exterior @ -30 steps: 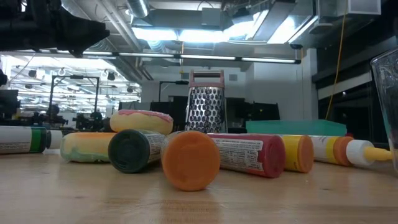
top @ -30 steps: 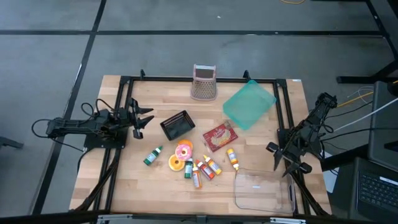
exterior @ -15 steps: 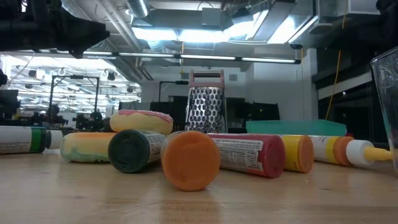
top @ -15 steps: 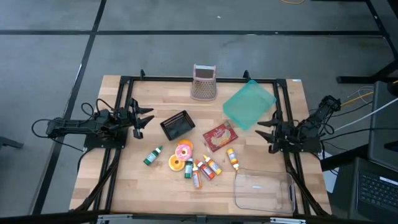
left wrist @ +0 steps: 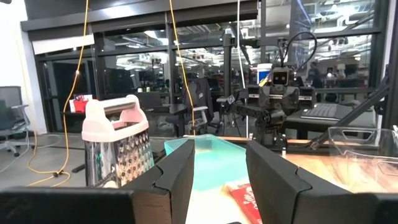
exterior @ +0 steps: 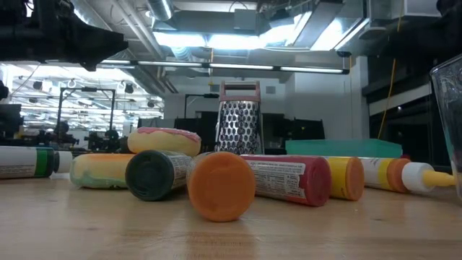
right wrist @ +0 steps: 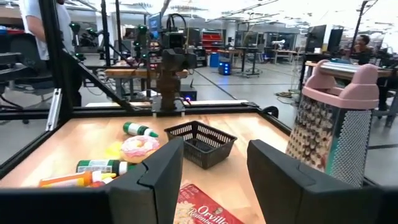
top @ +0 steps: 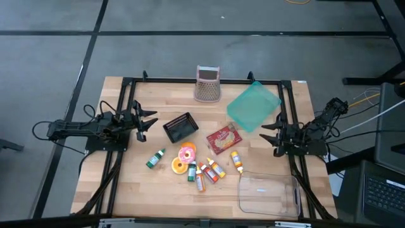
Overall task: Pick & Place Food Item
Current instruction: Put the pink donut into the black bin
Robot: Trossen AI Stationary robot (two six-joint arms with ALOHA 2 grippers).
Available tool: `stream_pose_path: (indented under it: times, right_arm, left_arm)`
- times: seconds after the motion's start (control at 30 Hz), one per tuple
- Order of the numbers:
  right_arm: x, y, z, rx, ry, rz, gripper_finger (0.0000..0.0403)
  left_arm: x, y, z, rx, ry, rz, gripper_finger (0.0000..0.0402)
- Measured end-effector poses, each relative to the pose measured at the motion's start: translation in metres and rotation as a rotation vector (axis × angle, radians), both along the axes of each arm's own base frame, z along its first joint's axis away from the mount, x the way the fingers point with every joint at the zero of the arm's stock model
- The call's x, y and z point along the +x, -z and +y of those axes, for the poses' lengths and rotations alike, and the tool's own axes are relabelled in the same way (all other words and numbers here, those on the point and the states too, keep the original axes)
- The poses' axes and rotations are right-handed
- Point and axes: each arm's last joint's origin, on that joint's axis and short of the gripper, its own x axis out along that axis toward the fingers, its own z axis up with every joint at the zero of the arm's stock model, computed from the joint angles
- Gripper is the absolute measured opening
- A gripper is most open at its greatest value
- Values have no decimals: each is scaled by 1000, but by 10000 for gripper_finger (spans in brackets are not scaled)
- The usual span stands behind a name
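Loose food items lie mid-table: a pink-frosted donut (top: 187, 152) (right wrist: 140, 148), an orange round piece (top: 178, 166) (exterior: 221, 185), several small sauce bottles (top: 209, 172) and a red popcorn packet (top: 223, 139). My left gripper (top: 147, 121) (left wrist: 217, 163) hovers open at the table's left side, pointing toward the middle, left of a black basket (top: 180, 127). My right gripper (top: 269, 136) (right wrist: 214, 157) hovers open at the right side, pointing at the packet and basket (right wrist: 202, 142). Neither touches anything.
A metal grater with a pink handle (top: 207, 84) (left wrist: 118, 149) stands at the far edge. A teal lid (top: 253, 106) lies right of it. A clear container (top: 268, 193) sits near the right front corner. A black frame (top: 126, 101) borders the table's sides.
My right arm swung from near the clear container toward the far edge and turned, so its gripper now points toward the table's middle instead of the near edge. It is still moving. The objects have not moved.
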Motion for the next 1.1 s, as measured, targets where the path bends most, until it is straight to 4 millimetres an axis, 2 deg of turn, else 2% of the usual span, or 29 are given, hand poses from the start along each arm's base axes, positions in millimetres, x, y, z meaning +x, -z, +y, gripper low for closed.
stream_pose_path:
  times: [0.23,0.4,0.47,0.6,0.77,0.93,1.1]
  right_arm:
    - [-3,-20,-1,-120,-20,-148,177]
    - [-7,-35,0,-171,-152,-319,177]
    - [-6,-37,-3,-111,-99,-328,177]
    - [2,-31,-10,10,136,-236,178]
    - [21,-26,-14,14,216,-201,178]
    - [49,-19,-25,35,279,-143,178]
    - [87,-31,-37,42,253,-49,178]
  left_arm:
    - [0,1,0,-5,1,11,141]
    - [1,6,0,-12,0,63,141]
    - [1,7,0,-13,-2,68,141]
    - [1,7,1,-19,-37,68,141]
    - [3,7,3,-28,-43,69,141]
    - [7,-10,4,-56,50,40,141]
    - [22,-22,5,-63,111,135,141]
